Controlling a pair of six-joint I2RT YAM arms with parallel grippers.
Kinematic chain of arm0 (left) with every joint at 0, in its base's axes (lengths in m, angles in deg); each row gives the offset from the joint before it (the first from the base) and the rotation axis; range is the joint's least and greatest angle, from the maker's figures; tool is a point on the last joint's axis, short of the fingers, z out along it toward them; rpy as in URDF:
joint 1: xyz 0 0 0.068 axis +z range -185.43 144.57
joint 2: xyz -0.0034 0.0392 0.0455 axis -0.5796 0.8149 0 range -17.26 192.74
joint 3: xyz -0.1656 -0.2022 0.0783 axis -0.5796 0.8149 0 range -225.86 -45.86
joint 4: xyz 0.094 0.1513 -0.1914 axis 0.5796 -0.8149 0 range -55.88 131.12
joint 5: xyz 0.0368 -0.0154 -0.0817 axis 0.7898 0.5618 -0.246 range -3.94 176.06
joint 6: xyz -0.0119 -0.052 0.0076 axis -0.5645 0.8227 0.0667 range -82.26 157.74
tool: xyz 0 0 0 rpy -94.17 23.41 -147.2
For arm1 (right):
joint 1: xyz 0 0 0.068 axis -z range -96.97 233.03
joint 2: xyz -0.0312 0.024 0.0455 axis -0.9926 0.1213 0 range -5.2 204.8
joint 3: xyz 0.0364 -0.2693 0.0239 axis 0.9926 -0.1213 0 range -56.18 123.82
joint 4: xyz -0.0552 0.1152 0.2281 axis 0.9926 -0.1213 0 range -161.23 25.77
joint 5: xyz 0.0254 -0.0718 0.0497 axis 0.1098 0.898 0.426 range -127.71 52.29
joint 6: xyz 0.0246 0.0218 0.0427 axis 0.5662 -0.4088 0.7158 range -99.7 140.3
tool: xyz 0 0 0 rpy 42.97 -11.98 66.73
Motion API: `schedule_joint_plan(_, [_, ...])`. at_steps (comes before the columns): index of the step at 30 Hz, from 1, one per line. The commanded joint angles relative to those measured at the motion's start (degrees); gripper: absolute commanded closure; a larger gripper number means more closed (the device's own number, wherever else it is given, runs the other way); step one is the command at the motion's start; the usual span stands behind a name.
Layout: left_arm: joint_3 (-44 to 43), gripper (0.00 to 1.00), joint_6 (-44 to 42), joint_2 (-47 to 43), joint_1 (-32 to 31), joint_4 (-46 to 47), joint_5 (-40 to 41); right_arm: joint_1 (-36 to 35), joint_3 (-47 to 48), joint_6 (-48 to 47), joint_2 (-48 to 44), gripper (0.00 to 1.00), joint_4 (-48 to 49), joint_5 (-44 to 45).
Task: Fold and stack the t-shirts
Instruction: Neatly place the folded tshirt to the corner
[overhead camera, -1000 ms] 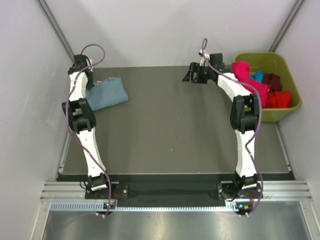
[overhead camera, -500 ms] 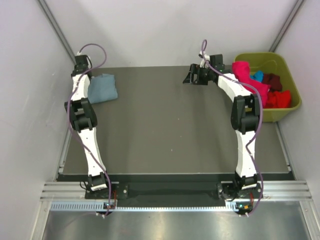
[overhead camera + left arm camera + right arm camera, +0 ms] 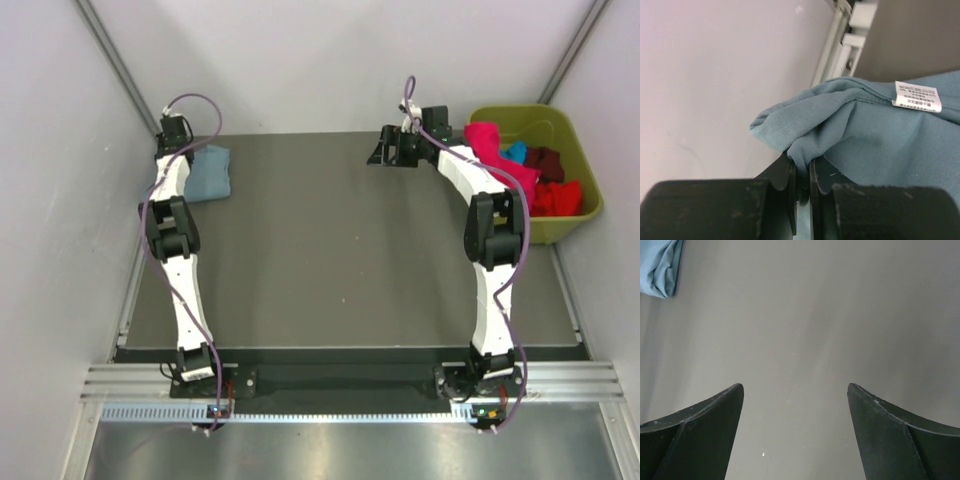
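Left end effector (image 3: 802,175) clamped on grey-blue t-shirt (image 3: 880,135), partly behind arm (image 3: 170,225), right end effector (image 3: 795,387) gaping, empty

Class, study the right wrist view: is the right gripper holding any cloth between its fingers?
No: the right gripper stands open above the table, with nothing in the gap.

a white label (image 3: 916,97) sewn on the grey-blue t-shirt (image 3: 880,145) bears small printed lines, too fine to read.
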Motion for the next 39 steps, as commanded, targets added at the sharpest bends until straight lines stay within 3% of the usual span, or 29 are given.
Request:
schedule_joint_plan(1, [-2.92, 1.00, -0.79, 0.20, 0.19, 8.42, 4.81, -0.35, -0.41, -0.98, -3.62, 0.14, 0.71, 0.21])
schedule_joint_plan(12, [-3.09, 0.99, -1.06, 1.25, 0.19, 9.56, 7.88, -0.70, -1.11, -1.51, -4.23, 0.14, 0.45, 0.48])
schedule_joint_plan(13, [-2.92, 0.82, -1.14, 1.25, 0.10, 10.35, 8.24, -0.70, -1.12, -1.68, -4.23, 0.14, 0.45, 0.48])
schedule_joint_plan(15, [-2.74, 0.67, -1.23, 1.17, 0.19, 11.14, 8.68, -0.79, -1.12, -1.59, -4.23, 0.14, 0.45, 0.48])
schedule_joint_plan(16, [-2.74, 0.48, -1.06, 1.25, -0.07, 11.84, 10.08, -0.88, -1.12, -1.77, -4.23, 0.14, 0.45, 0.48])
schedule_joint_plan(20, [-4.49, 0.30, 0.87, 0.03, -1.04, 13.87, 12.55, -1.05, -1.03, -1.77, -4.23, 0.14, 0.36, 0.56])
schedule_joint_plan(25, [-5.73, 0.24, 6.04, -5.41, -4.46, 11.16, 12.82, -1.14, -0.15, -2.03, -4.67, 0.13, 0.45, 2.50])
schedule_joint_plan(28, [-4.16, 0.19, 10.69, -11.28, -7.27, 7.90, 7.75, -1.23, 2.13, -3.00, -5.20, 0.11, -0.25, 5.64])
schedule_joint_plan(31, [4.45, 0.18, 17.21, -19.80, -9.47, 7.46, -5.43, -0.97, 5.29, -3.79, -6.16, 0.06, -0.78, 12.41])
schedule_joint_plan(32, [8.03, 0.18, 18.70, -21.49, -9.92, 6.93, -13.12, -0.97, 6.08, -3.96, -6.69, 0.06, -0.87, 14.69])
schedule_joint_plan(36, [11.84, 0.18, 27.83, -25.90, -12.02, -0.97, -30.80, -0.62, 10.47, -7.12, -7.74, 0.05, -1.04, 28.90])
schedule_joint_plan(39, [17.90, 0.17, 31.10, -28.18, -14.21, -2.74, -37.18, -0.44, 12.33, -12.92, -8.71, 0.00, 0.17, 43.47])
